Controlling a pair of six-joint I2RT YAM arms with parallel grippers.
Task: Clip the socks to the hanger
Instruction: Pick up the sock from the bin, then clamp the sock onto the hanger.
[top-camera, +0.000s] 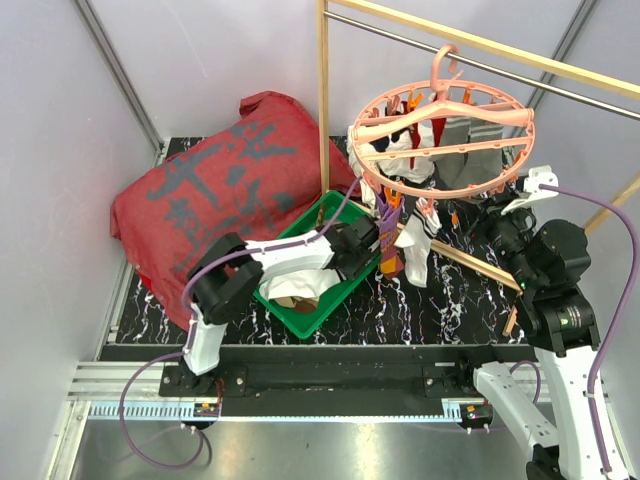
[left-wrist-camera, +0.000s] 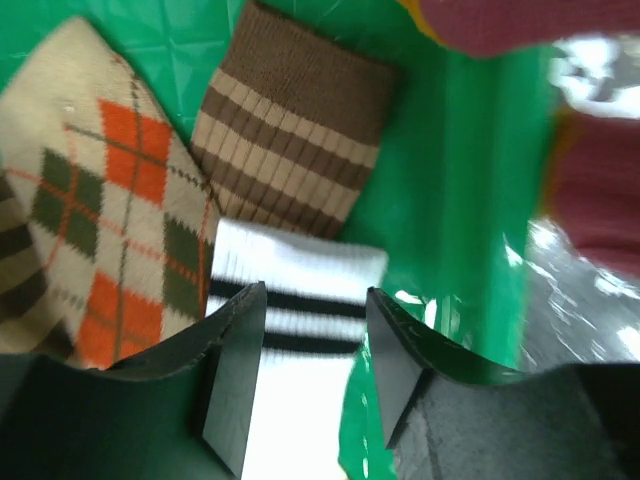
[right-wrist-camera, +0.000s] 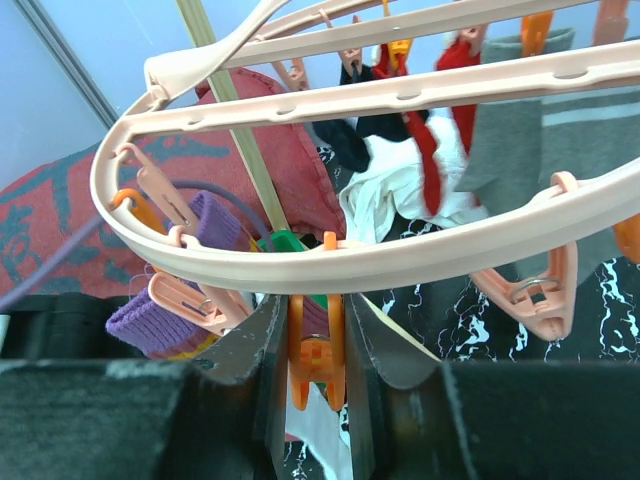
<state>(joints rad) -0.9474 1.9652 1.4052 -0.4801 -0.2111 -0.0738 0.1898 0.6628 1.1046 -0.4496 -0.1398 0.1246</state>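
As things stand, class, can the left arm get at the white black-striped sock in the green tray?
Probably yes: the left pincer hangs open just above the white sock, which lies uncovered in the green tray.

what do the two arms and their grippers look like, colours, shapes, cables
The left arm and right arm are built of white links joined by chunky black joint housings. A thin purple cable loops along each. The left gripper and right gripper have flat, dark grey-black fingers with angled tips. No markings are legible.
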